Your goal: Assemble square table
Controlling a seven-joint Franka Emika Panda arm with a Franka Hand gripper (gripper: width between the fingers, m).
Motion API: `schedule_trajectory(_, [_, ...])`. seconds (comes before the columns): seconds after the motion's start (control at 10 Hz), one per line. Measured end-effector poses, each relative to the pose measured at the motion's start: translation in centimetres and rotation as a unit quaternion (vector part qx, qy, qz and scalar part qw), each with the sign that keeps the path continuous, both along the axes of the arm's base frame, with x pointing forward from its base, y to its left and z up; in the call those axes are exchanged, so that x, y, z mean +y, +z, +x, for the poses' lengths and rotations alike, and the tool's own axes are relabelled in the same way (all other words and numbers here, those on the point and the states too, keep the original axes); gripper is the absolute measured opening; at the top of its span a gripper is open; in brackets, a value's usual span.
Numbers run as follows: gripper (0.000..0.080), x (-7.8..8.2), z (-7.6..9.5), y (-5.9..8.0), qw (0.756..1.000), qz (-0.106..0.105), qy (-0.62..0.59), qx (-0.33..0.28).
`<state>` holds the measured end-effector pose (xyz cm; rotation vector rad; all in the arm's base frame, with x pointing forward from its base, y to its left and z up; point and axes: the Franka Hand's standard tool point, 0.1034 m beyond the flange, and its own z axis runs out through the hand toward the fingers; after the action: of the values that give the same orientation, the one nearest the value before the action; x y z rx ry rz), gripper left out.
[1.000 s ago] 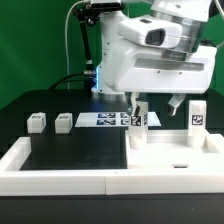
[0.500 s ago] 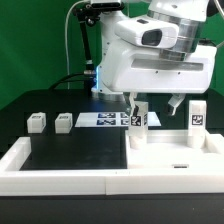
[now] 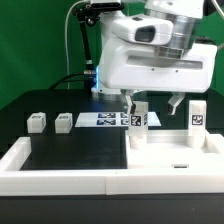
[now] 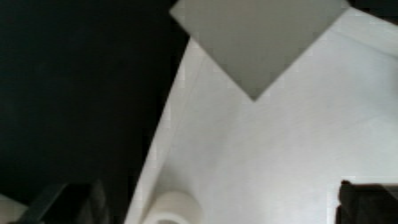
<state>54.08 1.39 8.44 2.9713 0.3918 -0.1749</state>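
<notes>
The white arm (image 3: 150,55) fills the upper middle and upper right of the exterior view. Its fingers (image 3: 177,103) hang spread wide apart with nothing between them.

The square table is in pieces. Its square slab (image 3: 170,152) lies flat on the black table (image 3: 75,150) in the lower right of the frame, inside the white rim wall (image 3: 60,182), which runs along the bottom edge and up the exterior view's left side. An upright leg (image 3: 140,118) stands at the slab's far corner, near the middle of the frame, with a tag facing the camera. A second upright leg (image 3: 197,117) stands at the far edge toward the exterior view's right, also showing a tag. The fingers hang over the near part of the slab, in front of these two legs. One finger is in front of the upright leg near the middle; I cannot tell whether it touches.

A loose leg (image 3: 38,122) and a second loose leg (image 3: 64,121) sit side by side on the table in the left middle of the frame, well apart from the slab. The marker board (image 3: 103,119) lies flat between them and the upright leg.

In the wrist view the fingers (image 4: 71,205) show as dark shapes set far apart, with the slab's white surface (image 4: 267,150) in the open gap between them. A small round hole (image 4: 169,214) shows in that surface close to one finger. The black table (image 4: 80,100) lies beside the slab's edge.
</notes>
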Motion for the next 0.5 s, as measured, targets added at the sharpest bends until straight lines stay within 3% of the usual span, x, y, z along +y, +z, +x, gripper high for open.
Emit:
schedule_trajectory(0.3, [0.0649, -0.76, -0.89, 0.16, 0.993, 0.035, -0.108, 0.024])
schedule_trajectory(0.5, [0.0649, -1.09, -0.73, 0.21, 0.993, 0.035, -0.110, 0.023])
